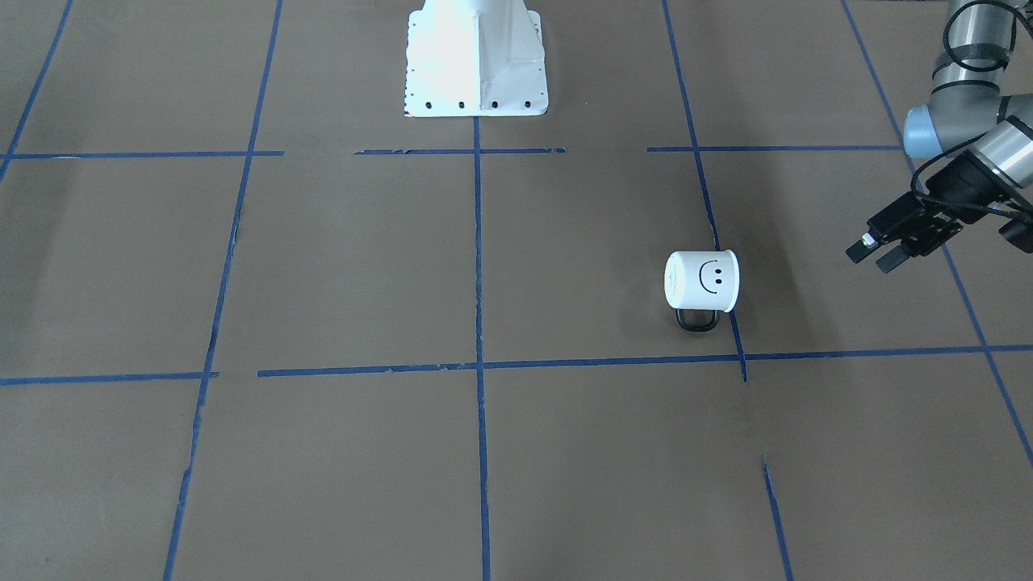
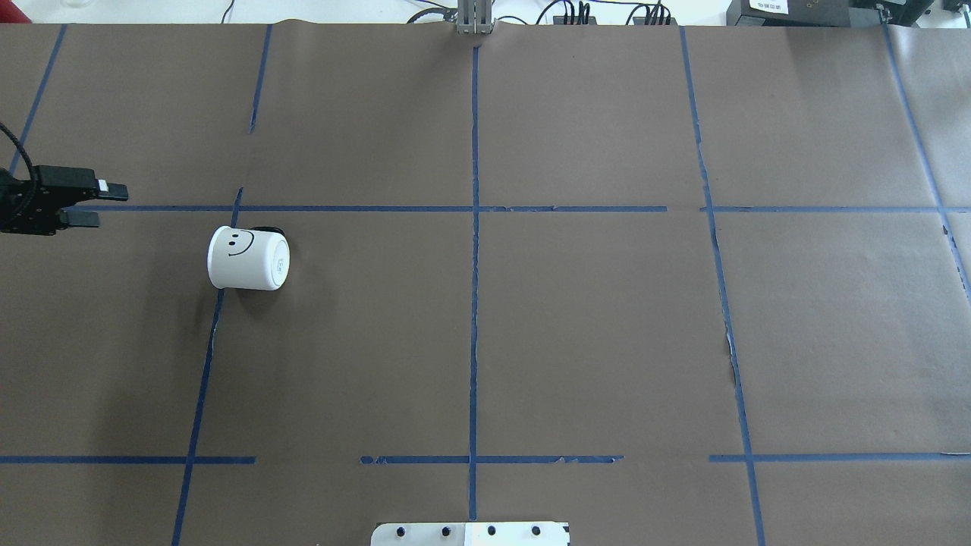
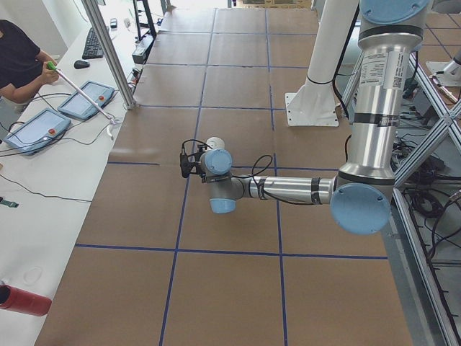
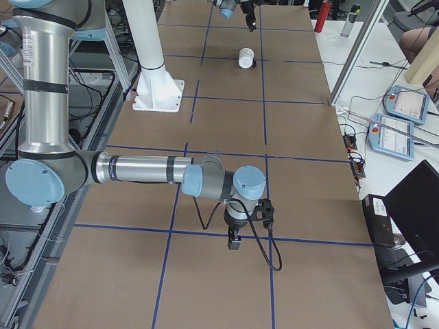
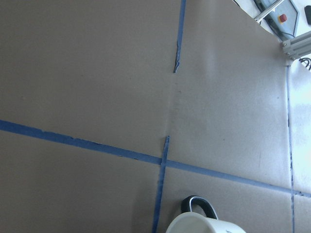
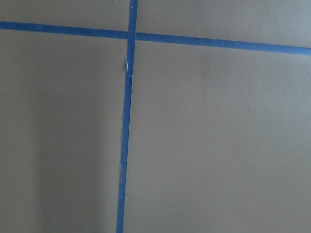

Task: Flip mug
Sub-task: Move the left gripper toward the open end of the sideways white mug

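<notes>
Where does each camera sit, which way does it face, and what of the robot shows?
Front-facing: across the table, facing the base; left gripper at right.
Overhead: behind the base, looking forward and down; left gripper at left.
Exterior left: table's end; left arm near.
Exterior right: opposite end; right arm near.
Left wrist: down at the table and mug rim; no fingers.
Right wrist: down at taped table; no fingers.
Shared: front-facing and overhead both show the mug on its side.
</notes>
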Controlling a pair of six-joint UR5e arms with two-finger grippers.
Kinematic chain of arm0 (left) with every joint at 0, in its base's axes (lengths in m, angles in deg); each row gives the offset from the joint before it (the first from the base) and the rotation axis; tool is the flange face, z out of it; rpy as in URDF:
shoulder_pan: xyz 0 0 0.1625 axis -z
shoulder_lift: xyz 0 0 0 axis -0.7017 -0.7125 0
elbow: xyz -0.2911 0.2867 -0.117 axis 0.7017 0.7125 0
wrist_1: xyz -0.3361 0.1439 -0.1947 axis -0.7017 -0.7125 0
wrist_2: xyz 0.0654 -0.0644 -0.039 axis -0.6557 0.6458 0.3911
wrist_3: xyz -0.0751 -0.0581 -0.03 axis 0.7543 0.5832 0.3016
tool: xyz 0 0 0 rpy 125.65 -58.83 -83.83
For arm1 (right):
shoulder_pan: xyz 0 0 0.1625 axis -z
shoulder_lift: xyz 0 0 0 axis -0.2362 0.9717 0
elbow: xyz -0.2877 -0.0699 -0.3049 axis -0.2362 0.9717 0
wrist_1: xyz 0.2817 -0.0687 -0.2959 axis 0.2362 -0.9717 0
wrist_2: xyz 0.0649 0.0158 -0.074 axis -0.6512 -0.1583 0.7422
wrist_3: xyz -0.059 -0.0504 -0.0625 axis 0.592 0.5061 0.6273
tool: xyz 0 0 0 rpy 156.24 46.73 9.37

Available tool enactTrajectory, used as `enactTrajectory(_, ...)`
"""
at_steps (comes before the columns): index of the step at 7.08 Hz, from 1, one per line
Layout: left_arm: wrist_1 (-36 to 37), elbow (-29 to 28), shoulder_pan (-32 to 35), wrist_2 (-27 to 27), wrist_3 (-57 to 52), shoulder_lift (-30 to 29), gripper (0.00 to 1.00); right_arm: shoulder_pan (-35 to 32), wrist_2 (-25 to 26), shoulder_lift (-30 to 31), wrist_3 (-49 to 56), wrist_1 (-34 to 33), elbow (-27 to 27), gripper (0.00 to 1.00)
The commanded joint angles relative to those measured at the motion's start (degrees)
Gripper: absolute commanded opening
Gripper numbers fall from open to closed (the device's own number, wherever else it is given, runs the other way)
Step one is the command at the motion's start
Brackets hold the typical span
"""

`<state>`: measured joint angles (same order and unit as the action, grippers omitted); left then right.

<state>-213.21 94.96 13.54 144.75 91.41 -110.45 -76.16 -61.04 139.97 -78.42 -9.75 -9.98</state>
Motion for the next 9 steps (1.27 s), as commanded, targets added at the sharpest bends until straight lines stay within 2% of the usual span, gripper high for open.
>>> enactTrajectory(1,-11.3,-2.6,-6.2,-10.6,15.8,-1.0,1.00,0.0,0.0,0.0,0.0,0.0,0.0,1.00)
enactTrajectory(2,-14.6,-3.5,-8.4,-10.9,15.5,-1.1,1.00,0.0,0.0,0.0,0.0,0.0,0.0,1.00)
enactTrajectory(3,-23.9,-7.5,-9.4,-11.6,14.5,-1.0,1.00,0.0,0.0,0.0,0.0,0.0,0.0,1.00)
enactTrajectory(4,-27.3,-10.7,-10.6,-11.6,8.9,-1.9,1.00,0.0,0.0,0.0,0.0,0.0,0.0,1.00)
enactTrajectory(7,-32.8,-15.5,-12.0,-11.7,7.5,-7.2,1.00,0.0,0.0,0.0,0.0,0.0,0.1,1.00)
enactTrajectory(9,-32.9,-17.1,-12.6,-11.8,5.4,-8.8,0.94,0.0,0.0,0.0,0.0,0.0,0.1,1.00)
